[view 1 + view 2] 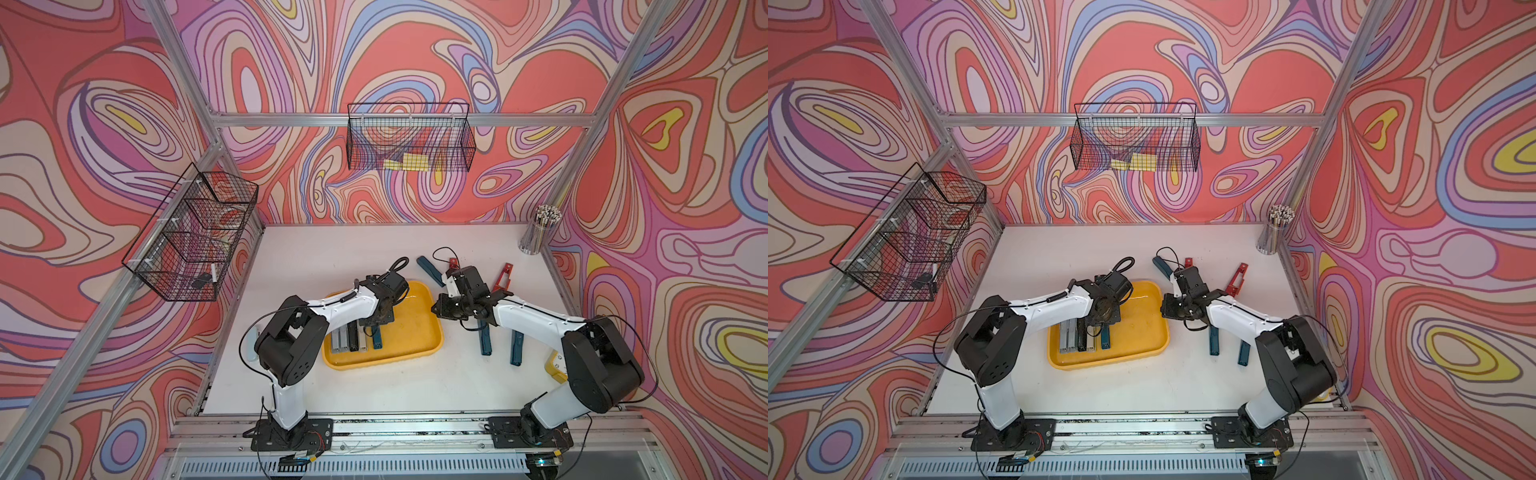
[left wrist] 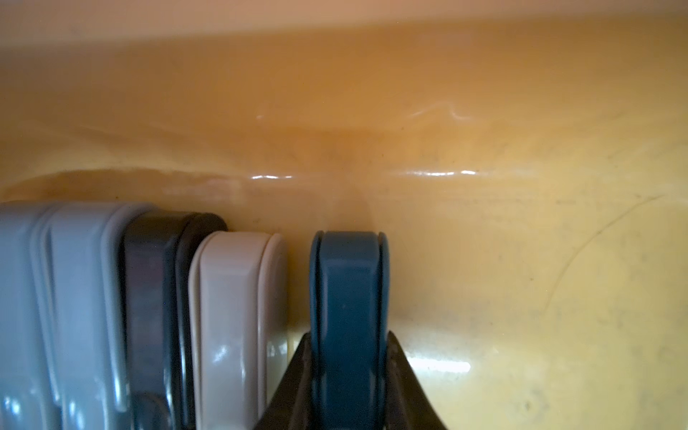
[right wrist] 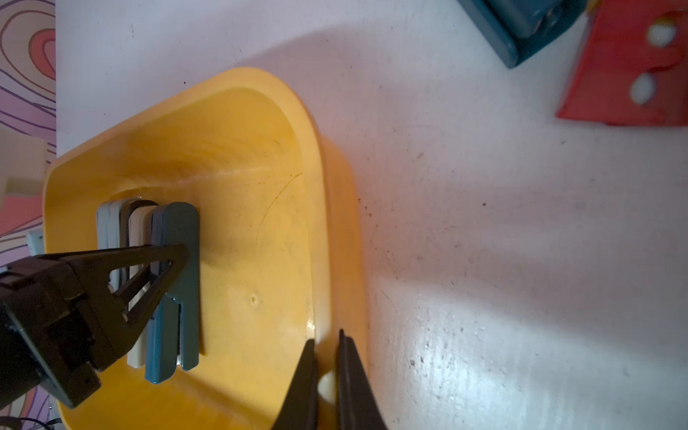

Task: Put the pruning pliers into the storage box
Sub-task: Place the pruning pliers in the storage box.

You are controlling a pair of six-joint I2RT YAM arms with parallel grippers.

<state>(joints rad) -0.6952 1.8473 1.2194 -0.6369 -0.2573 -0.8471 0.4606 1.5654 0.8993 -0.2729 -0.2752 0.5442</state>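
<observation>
The storage box [image 1: 415, 328] is a shallow yellow tray in the middle of the table. Inside it, grey [image 1: 340, 338], black [image 1: 353, 336] and beige [image 1: 364, 343] pruning pliers stand side by side on edge. My left gripper [image 2: 349, 335] is down in the box, shut on a teal pruning pliers [image 2: 348, 283] a small gap from the beige one [image 2: 234, 298]. My right gripper [image 3: 327, 342] is shut on the box's right rim [image 3: 320, 208], one finger inside the wall and one outside. More pliers lie on the table to the right: teal [image 1: 485, 340], teal [image 1: 516, 347], teal [image 1: 430, 270], red [image 1: 503, 277], red [image 1: 452, 262].
A clear cup of white-tipped sticks [image 1: 540, 232] stands at the back right corner. A small yellow clock [image 1: 555, 365] sits by the right arm's elbow. Black wire baskets hang on the back wall [image 1: 409, 141] and the left wall [image 1: 191, 245]. A white object [image 1: 250, 345] lies at the table's left edge.
</observation>
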